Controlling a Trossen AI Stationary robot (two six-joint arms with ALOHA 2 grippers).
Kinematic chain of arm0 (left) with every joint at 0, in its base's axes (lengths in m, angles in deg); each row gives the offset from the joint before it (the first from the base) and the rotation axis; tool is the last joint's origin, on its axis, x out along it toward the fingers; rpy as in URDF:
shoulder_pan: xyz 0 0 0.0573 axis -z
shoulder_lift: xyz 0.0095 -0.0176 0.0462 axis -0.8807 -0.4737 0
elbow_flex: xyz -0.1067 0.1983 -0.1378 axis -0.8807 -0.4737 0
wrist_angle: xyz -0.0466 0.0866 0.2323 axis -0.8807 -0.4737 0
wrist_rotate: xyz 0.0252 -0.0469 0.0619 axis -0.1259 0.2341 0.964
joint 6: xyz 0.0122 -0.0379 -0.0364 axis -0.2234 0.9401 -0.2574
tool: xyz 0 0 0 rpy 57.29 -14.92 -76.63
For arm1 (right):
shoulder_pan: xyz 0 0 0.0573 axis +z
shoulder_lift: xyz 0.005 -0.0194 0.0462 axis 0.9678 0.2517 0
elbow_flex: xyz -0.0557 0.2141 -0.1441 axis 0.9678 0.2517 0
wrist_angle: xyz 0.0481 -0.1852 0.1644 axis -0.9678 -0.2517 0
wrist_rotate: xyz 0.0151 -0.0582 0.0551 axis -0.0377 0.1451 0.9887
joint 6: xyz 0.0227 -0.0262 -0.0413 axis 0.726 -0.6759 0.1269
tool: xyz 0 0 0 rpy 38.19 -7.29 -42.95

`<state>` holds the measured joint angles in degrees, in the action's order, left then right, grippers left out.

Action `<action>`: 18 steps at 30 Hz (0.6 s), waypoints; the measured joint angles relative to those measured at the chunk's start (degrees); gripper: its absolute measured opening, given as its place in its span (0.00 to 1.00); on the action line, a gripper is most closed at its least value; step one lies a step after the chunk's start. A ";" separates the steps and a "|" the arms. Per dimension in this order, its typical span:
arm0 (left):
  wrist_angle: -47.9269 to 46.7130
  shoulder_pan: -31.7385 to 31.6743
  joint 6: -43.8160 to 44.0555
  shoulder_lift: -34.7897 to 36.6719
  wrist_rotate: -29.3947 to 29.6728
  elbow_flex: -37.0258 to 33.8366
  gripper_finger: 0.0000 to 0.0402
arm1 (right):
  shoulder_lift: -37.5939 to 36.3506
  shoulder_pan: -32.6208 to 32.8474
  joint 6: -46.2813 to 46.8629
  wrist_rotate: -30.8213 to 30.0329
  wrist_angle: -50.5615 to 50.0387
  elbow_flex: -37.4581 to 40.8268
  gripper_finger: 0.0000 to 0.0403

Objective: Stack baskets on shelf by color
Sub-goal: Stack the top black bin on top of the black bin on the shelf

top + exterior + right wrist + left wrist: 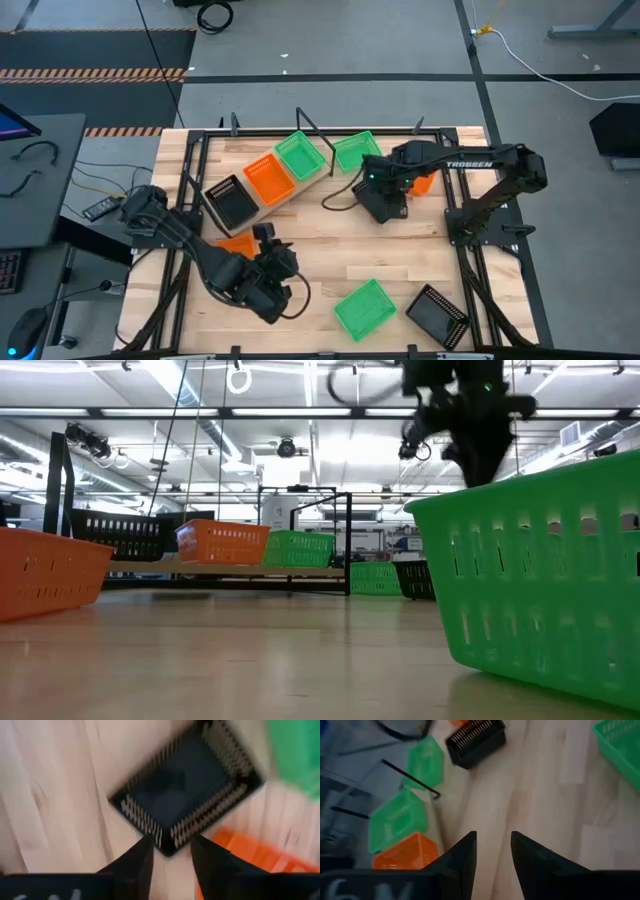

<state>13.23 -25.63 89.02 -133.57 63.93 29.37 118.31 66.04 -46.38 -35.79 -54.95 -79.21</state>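
The shelf (283, 196) lies slanted at the table's far left. It carries a black basket (232, 203), an orange basket (270, 178) and a green basket (300, 155). My right gripper (385, 200) hovers open, pointing down, well above a loose black basket (185, 795) that rests on the table. In the right wrist view its fingertips (172, 840) frame that basket's near corner without touching it. An orange basket (424, 184) sits beside it. My left gripper (272, 262) is open (493, 837) and empty, near another orange basket (237, 243).
More loose baskets stand on the table: a green one (357, 150) at the far edge, a green one (365, 306) and a black one (437, 315) near the front right. Black frame rails run along the table's sides. Bare wood lies in the middle.
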 joint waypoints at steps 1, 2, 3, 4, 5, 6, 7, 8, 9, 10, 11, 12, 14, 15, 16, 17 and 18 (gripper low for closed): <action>0.10 0.35 0.01 -0.01 0.83 0.00 0.31 | -0.15 -0.02 0.34 -0.24 -0.79 1.37 0.36; 0.17 0.68 0.05 -0.01 1.56 0.00 0.30 | -0.29 0.03 0.77 -0.71 -1.39 2.90 0.39; 0.41 0.99 0.10 -0.01 2.00 0.00 0.30 | -0.60 0.20 1.28 -1.27 -1.40 4.58 0.41; 0.84 1.31 0.10 -0.01 2.16 0.00 0.29 | -0.89 0.31 1.70 -1.74 -1.37 6.20 0.43; 1.29 1.59 0.13 -0.01 2.16 0.00 0.29 | -1.17 0.39 1.87 -2.31 -1.34 7.79 0.45; 1.84 1.82 0.13 -0.01 1.98 0.00 0.29 | -1.52 0.44 1.90 -2.91 -0.97 9.22 0.47; 2.90 1.89 0.08 -0.01 1.65 0.00 0.29 | -1.80 0.42 1.85 -3.32 -0.68 10.55 0.49; 4.60 1.97 -0.10 -0.01 0.93 0.00 0.29 | -2.18 0.44 1.69 -3.77 -0.32 11.85 0.50; 6.05 2.07 -0.59 -0.01 -0.06 -0.02 0.29 | -2.71 0.50 1.58 -3.89 0.67 13.02 0.51; 8.31 2.01 -1.92 0.04 -1.11 -0.41 0.29 | -3.39 0.72 1.28 -4.00 1.86 14.10 0.52; 11.41 1.81 -3.65 0.10 -2.20 -1.23 0.29 | -4.14 1.10 0.73 -4.03 3.27 15.16 0.53; 14.89 1.55 -5.91 0.10 -3.13 -2.27 0.29 | -4.85 1.52 -0.05 -3.93 4.88 16.15 0.54; 20.03 0.73 -9.69 0.04 -5.08 -4.36 0.29 | -6.40 2.59 -2.28 -3.86 8.66 17.97 0.54; 23.02 -0.03 -11.11 0.05 -6.52 -5.59 0.29 | -7.15 3.13 -3.60 -3.85 10.46 18.71 0.54; 26.52 -1.00 -12.44 0.10 -8.46 -7.08 0.29 | -7.84 3.71 -5.03 -3.89 11.90 19.30 0.54; 29.54 -2.07 -13.51 0.10 -10.50 -8.77 0.29 | -8.47 4.27 -6.26 -3.87 13.13 19.79 0.54; 31.78 -3.15 -14.12 0.09 -12.30 -10.52 0.29 | -8.95 4.84 -7.08 -3.85 14.23 20.15 0.54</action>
<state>45.01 -28.78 74.90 -133.48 51.63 18.85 109.36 70.88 -53.46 -39.64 -40.72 -59.06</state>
